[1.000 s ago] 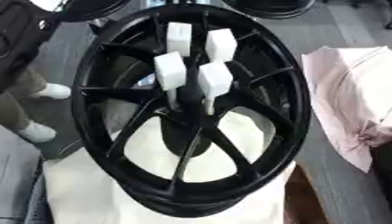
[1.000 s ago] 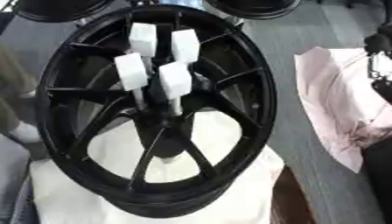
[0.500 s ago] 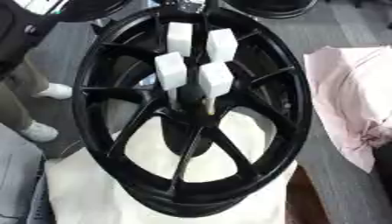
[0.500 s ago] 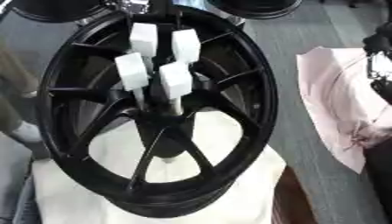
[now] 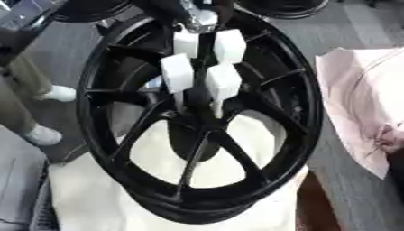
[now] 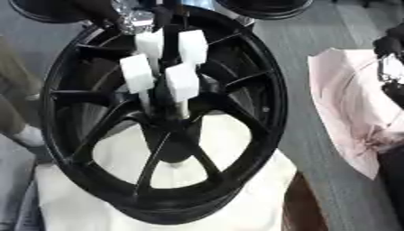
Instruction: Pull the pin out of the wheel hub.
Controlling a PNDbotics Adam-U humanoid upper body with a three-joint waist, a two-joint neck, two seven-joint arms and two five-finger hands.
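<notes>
A black spoked wheel hub (image 5: 118, 135) lies tilted on a white cloth. Four pins with white block heads stand close together at its centre: two nearer ones (image 5: 176, 73) (image 5: 223, 81) and two farther ones (image 5: 186, 43) (image 5: 230, 45). My left hand (image 6: 132, 20), black with a silver part, reaches in from the top edge, just above and behind the far left pin. Whether it touches that pin is hidden. My right hand (image 6: 390, 49) shows only as a dark shape at the right edge, over the pink cloth.
White cloth (image 5: 87, 198) covers the stand under the hub. A crumpled pink cloth (image 5: 359, 99) lies to the right on the grey floor. Other black wheels (image 5: 284, 6) lie at the far edge. A person's legs and white shoes (image 5: 55, 94) stand to the left.
My left hand has come down from the top edge to just behind the far pins. The four pins stand as before.
</notes>
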